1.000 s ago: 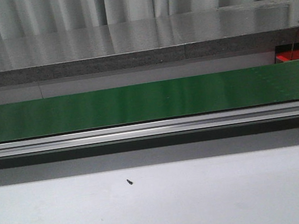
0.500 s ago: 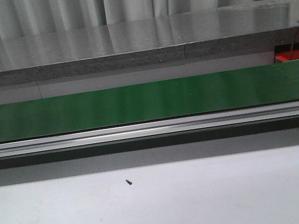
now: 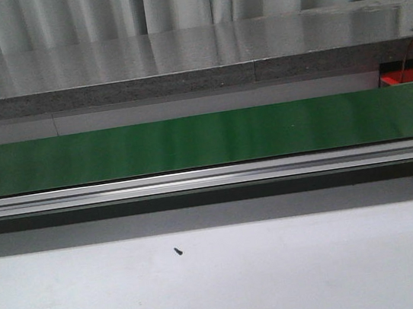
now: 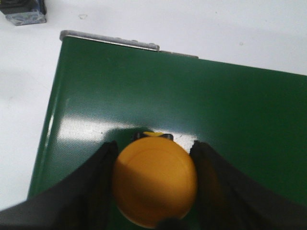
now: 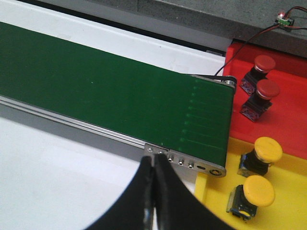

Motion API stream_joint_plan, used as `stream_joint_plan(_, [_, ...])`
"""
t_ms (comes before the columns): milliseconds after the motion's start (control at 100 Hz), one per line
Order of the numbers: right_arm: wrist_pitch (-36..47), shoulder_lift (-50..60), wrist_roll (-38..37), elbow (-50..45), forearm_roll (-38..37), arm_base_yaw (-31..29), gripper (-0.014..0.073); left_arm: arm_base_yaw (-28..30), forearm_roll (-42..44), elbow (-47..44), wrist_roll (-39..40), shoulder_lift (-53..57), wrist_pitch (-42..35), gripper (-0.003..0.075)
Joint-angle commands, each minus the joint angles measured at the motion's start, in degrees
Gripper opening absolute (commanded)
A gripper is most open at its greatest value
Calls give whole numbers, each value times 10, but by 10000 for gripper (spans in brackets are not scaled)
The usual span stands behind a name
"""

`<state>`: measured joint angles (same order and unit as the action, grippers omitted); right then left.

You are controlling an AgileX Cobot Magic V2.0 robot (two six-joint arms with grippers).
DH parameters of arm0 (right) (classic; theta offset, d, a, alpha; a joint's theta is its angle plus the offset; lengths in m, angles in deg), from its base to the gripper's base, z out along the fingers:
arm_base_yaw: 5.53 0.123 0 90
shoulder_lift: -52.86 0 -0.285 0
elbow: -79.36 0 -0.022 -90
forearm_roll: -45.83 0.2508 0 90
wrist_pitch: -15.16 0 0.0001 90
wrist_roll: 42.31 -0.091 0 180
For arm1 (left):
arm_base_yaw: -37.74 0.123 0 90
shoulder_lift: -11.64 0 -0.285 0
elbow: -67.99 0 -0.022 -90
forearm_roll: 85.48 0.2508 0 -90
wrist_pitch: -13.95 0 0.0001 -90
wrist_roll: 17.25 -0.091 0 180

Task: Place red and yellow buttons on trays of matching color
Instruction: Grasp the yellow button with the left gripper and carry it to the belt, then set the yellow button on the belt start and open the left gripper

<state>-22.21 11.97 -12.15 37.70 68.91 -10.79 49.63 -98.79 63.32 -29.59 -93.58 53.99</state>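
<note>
Left gripper pinches a yellow button above the green belt, for carrying; right gripper pressed together, idle.

backdrop: pale pleated curtain at 12 o'clock | grey stone-look counter below it | white tabletop at 6 o'clock

A green conveyor belt on an aluminium rail crosses the white table.
</note>
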Motion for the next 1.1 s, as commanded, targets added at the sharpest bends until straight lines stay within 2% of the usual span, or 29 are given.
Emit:
stream_joint_plan(0, [38,1,1,13,12,-1,-68,-3,-10,14,-3,21,-17,461])
stream_joint_plan(80, [38,1,1,13,12,-1,-68,-3,-15,15,-3,23,-19,575])
stream_joint_plan(140, [38,1,1,13,12,-1,-68,-3,-17,15,-5,28,-20,603])
stream_joint_plan(590, [38,1,1,13,12,-1,-68,18,-10,32,-5,88,-67,603])
stream_joint_plan(810, [38,1,1,13,12,-1,-68,76,-1,74,-5,65,-99,603])
stream_joint_plan(1090, [38,1,1,13,12,-1,-68,158,15,163,-5,-43,-49,600])
